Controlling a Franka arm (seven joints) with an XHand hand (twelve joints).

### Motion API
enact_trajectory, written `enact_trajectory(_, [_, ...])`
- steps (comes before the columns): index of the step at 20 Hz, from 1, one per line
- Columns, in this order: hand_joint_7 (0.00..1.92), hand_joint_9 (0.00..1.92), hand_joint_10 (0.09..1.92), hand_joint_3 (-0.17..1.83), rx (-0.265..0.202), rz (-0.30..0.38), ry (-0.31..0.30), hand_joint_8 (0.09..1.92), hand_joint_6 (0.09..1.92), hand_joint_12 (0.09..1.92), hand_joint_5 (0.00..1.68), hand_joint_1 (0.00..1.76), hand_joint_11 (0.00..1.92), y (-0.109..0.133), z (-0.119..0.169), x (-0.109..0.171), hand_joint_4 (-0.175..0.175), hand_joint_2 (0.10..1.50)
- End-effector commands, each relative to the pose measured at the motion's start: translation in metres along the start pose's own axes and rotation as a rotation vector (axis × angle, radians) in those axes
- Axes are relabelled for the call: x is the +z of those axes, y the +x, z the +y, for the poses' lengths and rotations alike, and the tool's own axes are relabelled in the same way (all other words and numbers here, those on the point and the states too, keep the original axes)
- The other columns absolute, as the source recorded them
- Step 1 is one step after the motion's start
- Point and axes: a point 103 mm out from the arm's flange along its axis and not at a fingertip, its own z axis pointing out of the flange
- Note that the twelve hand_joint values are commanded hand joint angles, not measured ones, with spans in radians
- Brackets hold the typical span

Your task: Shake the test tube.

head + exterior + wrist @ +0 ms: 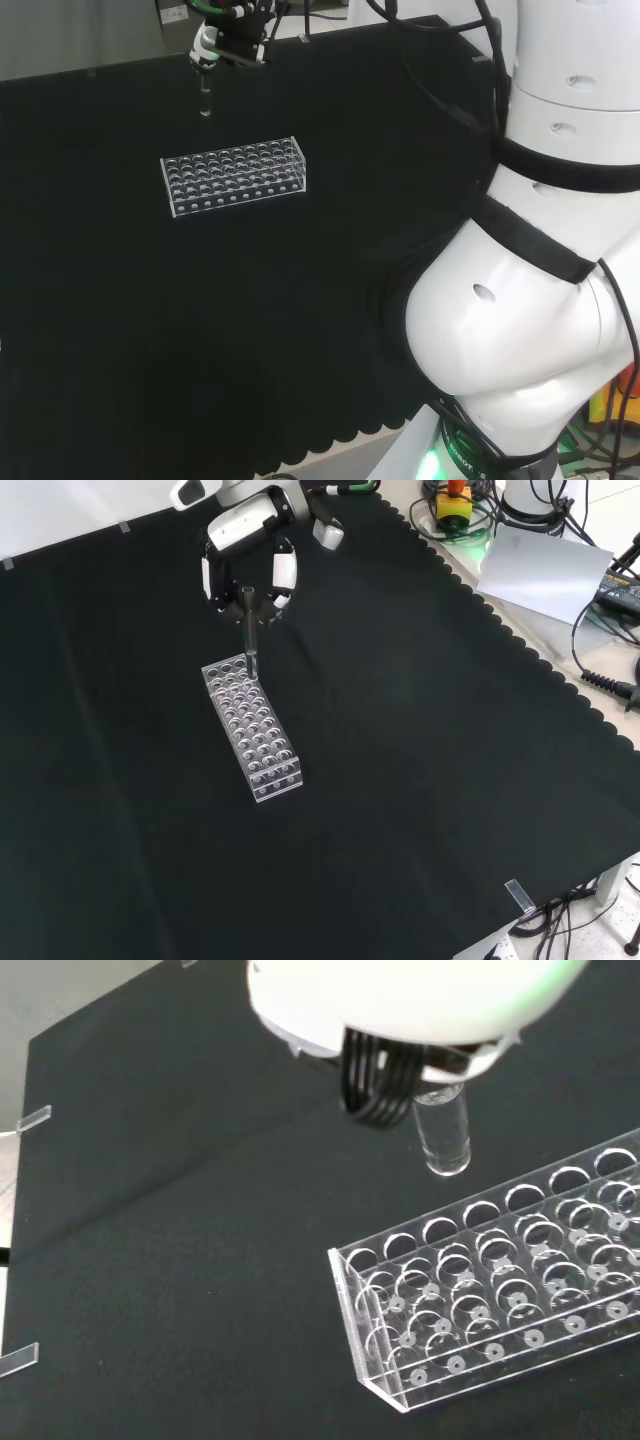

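- Black cloth [420, 780]: matte, covers most of the bench; scalloped edge along the near side in the head view and along the right side in the front view.
- Arm links [520, 330]: glossy white rounded shells with black bands and cabling, at 3 to 5 o'clock in the head view.
- Rack [252, 728]: clear plastic, long rectangular box, top plate drilled with a regular grid of round holes, lower plate with small holes beneath. No tube seated in any hole that shows. Lies flat on the cloth, left of centre in the front view.
- Hand [245, 550]: black and white, at 12 o'clock in the front view, above the rack's far end. Fingers [284, 568] curled inward, pinching the tube's upper end.
- Test tube [205, 102]: clear glass cylinder, rounded bottom, hanging about upright from the hand, lifted clear of the rack. In the wrist view its tip sits just off the rack's edge, not in a hole. Contents: cannot tell.
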Motion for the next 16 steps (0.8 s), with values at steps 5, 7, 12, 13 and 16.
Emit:
enact_trajectory(5, [1.31, 1.25, 0.73, 0.77, 0.088, -0.078, -0.069, 0.78, 0.74, 1.02, 1.23, 1.43, 1.09, -0.065, 0.012, -0.031, -0.175, 0.58])
enact_trajectory(7, [1.31, 1.25, 0.73, 0.77, 0.119, -0.113, -0.09, 0.78, 0.74, 1.02, 1.23, 1.43, 1.09, -0.088, 0.014, -0.043, -0.175, 0.58])
enact_trajectory(12, [1.31, 1.25, 0.73, 0.77, 0.22, -0.179, -0.133, 0.78, 0.74, 1.02, 1.23, 1.43, 1.09, -0.141, 0.018, -0.067, -0.175, 0.58])
enact_trajectory(13, [1.31, 1.25, 0.73, 0.77, 0.238, -0.188, -0.139, 0.78, 0.74, 1.02, 1.23, 1.43, 1.09, -0.15, 0.018, -0.071, -0.175, 0.58])
enact_trajectory(16, [1.31, 1.25, 0.73, 0.77, 0.271, -0.214, -0.155, 0.78, 0.74, 1.02, 1.23, 1.43, 1.08, -0.168, 0.018, -0.08, -0.175, 0.58])
